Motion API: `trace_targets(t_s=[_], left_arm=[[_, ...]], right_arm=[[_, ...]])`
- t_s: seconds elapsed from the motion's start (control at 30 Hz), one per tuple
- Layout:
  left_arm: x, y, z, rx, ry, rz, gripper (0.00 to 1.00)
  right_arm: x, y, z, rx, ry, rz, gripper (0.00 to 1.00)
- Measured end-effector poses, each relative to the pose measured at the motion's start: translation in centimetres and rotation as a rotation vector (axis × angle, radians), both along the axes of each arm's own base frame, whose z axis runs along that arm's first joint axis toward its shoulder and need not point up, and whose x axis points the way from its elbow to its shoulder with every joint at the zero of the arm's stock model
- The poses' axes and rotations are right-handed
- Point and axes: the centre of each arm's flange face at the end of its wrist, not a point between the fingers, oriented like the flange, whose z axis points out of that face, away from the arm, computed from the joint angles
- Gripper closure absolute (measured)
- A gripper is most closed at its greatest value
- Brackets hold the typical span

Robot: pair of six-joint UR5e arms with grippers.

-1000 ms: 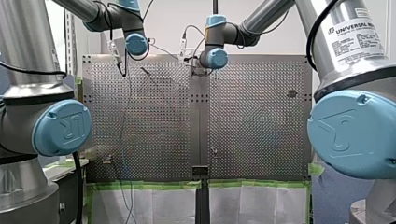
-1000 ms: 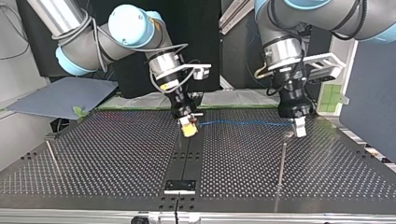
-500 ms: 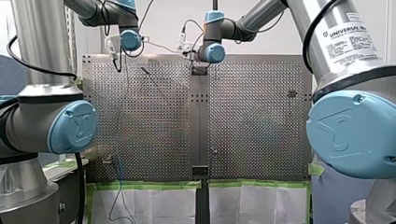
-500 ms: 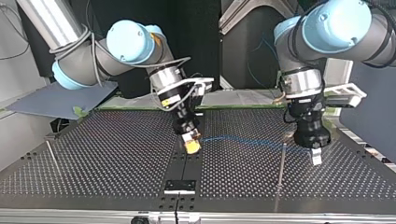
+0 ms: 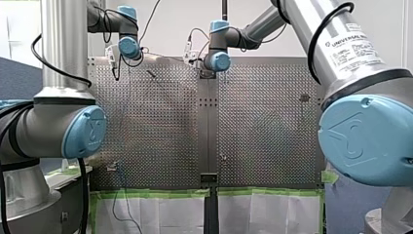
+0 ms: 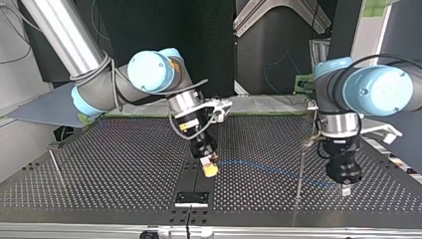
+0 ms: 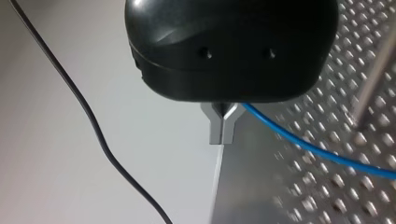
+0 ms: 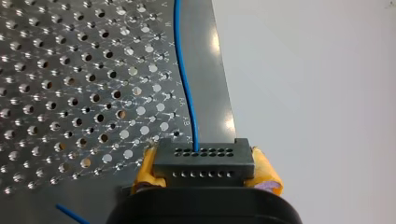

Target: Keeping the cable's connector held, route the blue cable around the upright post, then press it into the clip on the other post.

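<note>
2 grippers nearer in top view: my left gripper (image 6: 346, 190), pinching thin blue cable (image 6: 259, 167), now past thin upright metal post (image 6: 301, 162); my right gripper (image 6: 211, 170) clamps black block connector (image 8: 201, 161). Wrap starting.

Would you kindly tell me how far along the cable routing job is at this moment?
Done: my right gripper clamps the connector between yellow pads. In hand: my left gripper, shut on the blue cable, holds it stretched past the upright post; no bend around it shows. Left: finish the wrap, then press the cable in at the other post.
</note>
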Motion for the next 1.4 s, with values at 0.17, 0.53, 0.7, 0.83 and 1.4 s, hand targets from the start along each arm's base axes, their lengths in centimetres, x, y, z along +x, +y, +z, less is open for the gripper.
trace_targets(t_s=[0.17, 0.53, 0.7, 0.83, 1.4], left_arm=[[2.0, 2.1, 0.1, -0.002, 0.025, -0.001, 1.00], [5.3, 6.0, -0.5, 0.009, 0.041, -0.018, 1.00], [5.4, 5.4, -0.6, 0.018, 0.043, -0.065, 1.00], [5.3, 3.8, -0.7, 0.030, 0.055, -0.123, 1.00], [5.9, 1.3, -5.0, 0.024, 0.191, -0.103, 1.00]], right_arm=[[0.6, -0.8, -1.1, 0.006, 0.007, 0.000, 1.00], [1.2, -1.7, -3.0, 0.020, 0.022, -0.003, 1.00], [1.1, -2.1, -3.4, 0.024, 0.026, -0.006, 1.00], [1.0, -2.2, -3.6, 0.027, 0.029, -0.007, 1.00], [0.9, -2.8, -5.6, 0.057, 0.071, -0.015, 1.00]])
